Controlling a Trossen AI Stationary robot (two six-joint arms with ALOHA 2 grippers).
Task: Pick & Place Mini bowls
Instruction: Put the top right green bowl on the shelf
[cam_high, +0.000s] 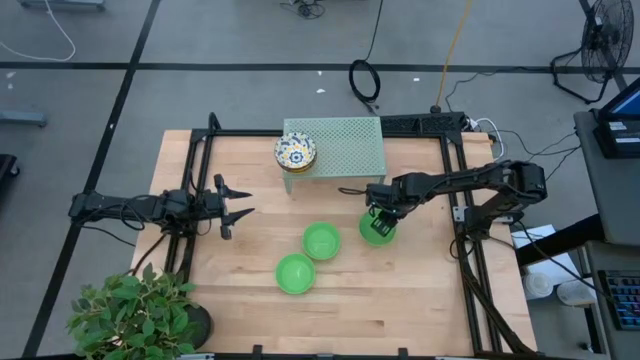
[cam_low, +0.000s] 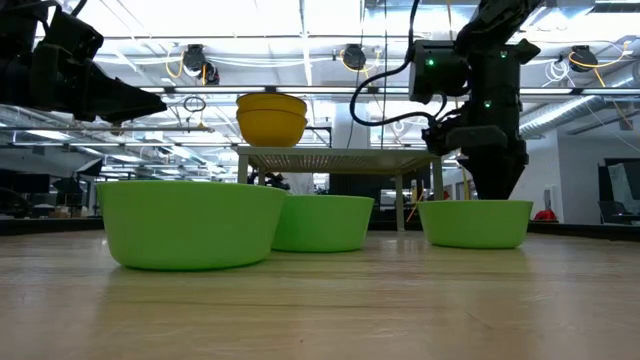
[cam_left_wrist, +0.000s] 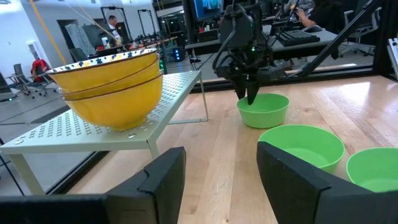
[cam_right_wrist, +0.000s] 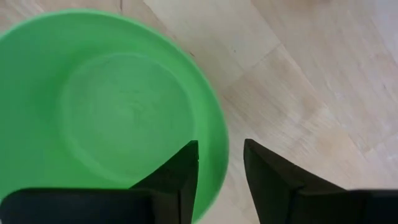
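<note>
Three plain green mini bowls stand upright on the wooden table: one (cam_high: 321, 240), one nearer (cam_high: 295, 273), and one to the right (cam_right_wrist: 106, 112). My right gripper (cam_right_wrist: 221, 146) points down at the right bowl's rim (cam_right_wrist: 219, 134), one finger inside it and one outside, with a gap showing on each side. Patterned mini bowls with yellow outsides (cam_left_wrist: 109, 87) sit stacked on the pale green mesh rack (cam_high: 345, 145). My left gripper (cam_high: 240, 207) waits open and level at the table's left. My right gripper stands astride the right green bowl's rim from above, one finger (cam_right_wrist: 186, 168) over the inside and the other (cam_right_wrist: 261, 168) over the table outside. Whether either finger touches the wall I cannot tell. The bowl rests on the table.
A potted plant (cam_high: 135, 310) stands at the near left corner. The rack's legs (cam_high: 290, 185) rest on the far middle of the table. Bare wood (cam_high: 400, 300) lies along the near right part.
</note>
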